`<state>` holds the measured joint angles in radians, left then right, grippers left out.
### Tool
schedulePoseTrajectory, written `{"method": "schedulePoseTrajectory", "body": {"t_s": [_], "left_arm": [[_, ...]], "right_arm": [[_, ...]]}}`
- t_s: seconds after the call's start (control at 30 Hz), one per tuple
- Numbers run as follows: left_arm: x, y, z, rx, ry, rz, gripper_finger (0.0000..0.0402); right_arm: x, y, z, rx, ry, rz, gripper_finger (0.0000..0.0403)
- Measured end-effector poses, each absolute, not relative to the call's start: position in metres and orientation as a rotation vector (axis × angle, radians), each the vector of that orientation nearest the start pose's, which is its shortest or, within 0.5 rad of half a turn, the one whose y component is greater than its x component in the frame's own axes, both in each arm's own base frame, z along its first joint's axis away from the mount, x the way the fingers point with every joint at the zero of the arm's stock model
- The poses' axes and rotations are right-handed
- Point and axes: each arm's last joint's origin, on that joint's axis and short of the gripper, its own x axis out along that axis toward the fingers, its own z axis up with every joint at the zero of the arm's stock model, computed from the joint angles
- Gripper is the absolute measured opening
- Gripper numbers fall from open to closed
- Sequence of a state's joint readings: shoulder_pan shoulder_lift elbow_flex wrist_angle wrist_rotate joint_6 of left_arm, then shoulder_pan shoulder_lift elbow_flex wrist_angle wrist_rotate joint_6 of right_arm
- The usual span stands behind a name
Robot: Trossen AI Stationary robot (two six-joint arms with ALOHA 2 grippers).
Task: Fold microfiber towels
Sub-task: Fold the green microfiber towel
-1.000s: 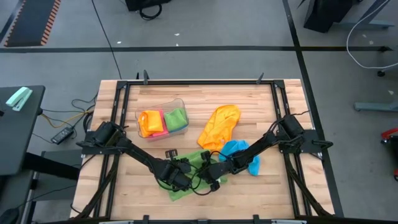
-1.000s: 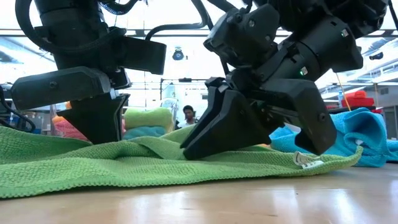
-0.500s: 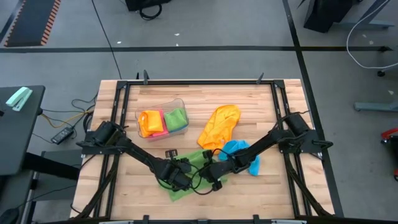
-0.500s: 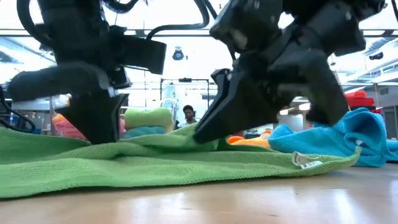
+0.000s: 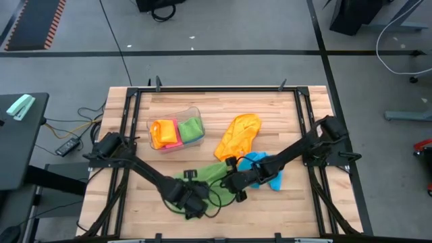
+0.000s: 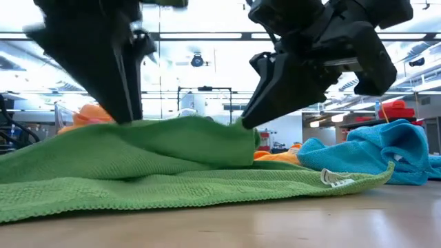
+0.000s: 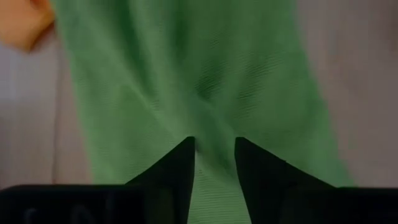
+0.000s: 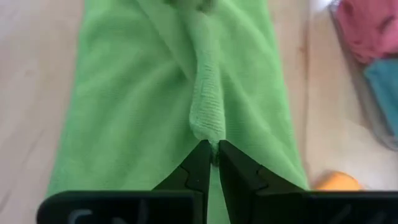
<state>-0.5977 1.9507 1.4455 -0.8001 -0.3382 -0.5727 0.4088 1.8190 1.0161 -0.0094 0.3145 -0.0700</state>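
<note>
At lower centre of the table, the right gripper [image 8: 211, 155] pinched the green towel [image 5: 210, 174] while the left gripper's [image 7: 214, 163] fingers stood narrowly apart around a fold.

Green towel [image 5: 210, 172] at table's 6 o'clock area: near part lies flat on the wood, far edge lifted and doubled over into a raised fold [image 6: 172, 141]; small white tag [image 6: 334, 178] at its right corner in the low view. In the right wrist view a thin ridge of the green cloth [image 8: 208, 106] is bunched up.

Sky blue towel [image 5: 264, 169] crumpled, touching the green one at its 3 o'clock side.

Orange towel [image 5: 237, 137] loosely rumpled, elongated, just at 12 o'clock of the blue one, near table centre.

Folded orange [image 5: 163, 131], pink [image 5: 171, 144] and green [image 5: 190, 127] towels packed side by side toward table's 10 o'clock.
</note>
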Motion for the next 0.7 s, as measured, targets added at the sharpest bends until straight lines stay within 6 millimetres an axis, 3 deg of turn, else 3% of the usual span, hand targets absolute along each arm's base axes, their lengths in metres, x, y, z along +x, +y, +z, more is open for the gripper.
{"method": "schedulePoseTrajectory", "body": {"t_s": [0.2, 0.37, 0.7], "left_arm": [[0.312, -0.239, 0.193, 0.148, 1.102, -0.015, 0.0127], [0.308, -0.257, 0.177, 0.103, 1.087, -0.086, 0.0116], [0.306, -0.263, 0.143, 0.067, 1.200, -0.023, 0.0103]], "right_arm": [[0.326, 0.130, 0.177, -0.335, 0.775, 0.056, 0.0040], [0.320, 0.127, 0.188, -0.284, 0.775, 0.026, 0.0040], [0.319, 0.127, 0.187, -0.251, 0.797, 0.007, 0.0040]]}}
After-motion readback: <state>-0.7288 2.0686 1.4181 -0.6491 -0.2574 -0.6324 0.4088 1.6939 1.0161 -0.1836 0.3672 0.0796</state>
